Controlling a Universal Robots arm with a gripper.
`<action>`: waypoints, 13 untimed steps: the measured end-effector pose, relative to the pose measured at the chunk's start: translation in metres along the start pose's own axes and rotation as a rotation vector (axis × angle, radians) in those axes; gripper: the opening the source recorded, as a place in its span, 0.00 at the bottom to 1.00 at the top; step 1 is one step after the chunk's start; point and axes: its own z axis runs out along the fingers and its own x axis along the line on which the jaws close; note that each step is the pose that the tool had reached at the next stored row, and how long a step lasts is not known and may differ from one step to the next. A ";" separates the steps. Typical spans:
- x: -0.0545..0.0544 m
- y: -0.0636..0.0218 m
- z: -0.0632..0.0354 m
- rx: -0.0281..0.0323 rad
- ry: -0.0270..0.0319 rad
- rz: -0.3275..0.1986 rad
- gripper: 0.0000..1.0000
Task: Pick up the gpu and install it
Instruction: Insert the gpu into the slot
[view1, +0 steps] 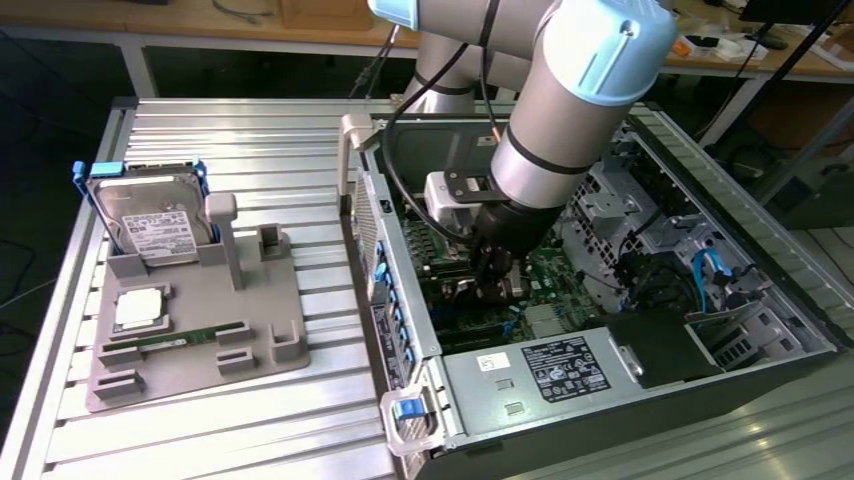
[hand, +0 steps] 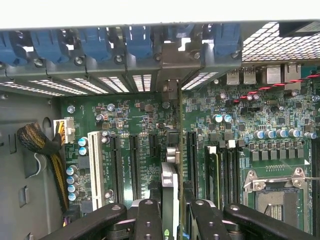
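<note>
In the wrist view the gripper (hand: 172, 212) is closed on the gpu (hand: 170, 172), one black finger (hand: 149, 220) on each face of the card, which stands on edge over the green motherboard (hand: 125, 125), parallel to the long black slots (hand: 134, 167) beside it; whether it sits in a slot I cannot tell. Beyond, its bracket end meets the row of blue-clipped slot covers (hand: 137, 45) on the case (hand: 280, 45) wall. In the exterior view the power supply (view1: 554, 368) lies nearest at six o'clock, the gripper (view1: 497, 270) hangs inside the open case (view1: 363, 215) at the centre, the arm (view1: 574, 120) rises toward twelve o'clock, and at nine o'clock on the table (view1: 267, 130) a grey holder (view1: 267, 300) carries a hard drive (view1: 150, 225) and a RAM stick (view1: 180, 340)
</note>
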 end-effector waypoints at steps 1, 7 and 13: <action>0.000 0.0000 -0.0002 0.0000 -0.0001 0.000 0.27; 0.000 0.0002 -0.0022 0.0003 -0.0014 0.000 0.27; 0.000 0.0004 -0.0030 -0.0002 -0.0036 0.000 0.27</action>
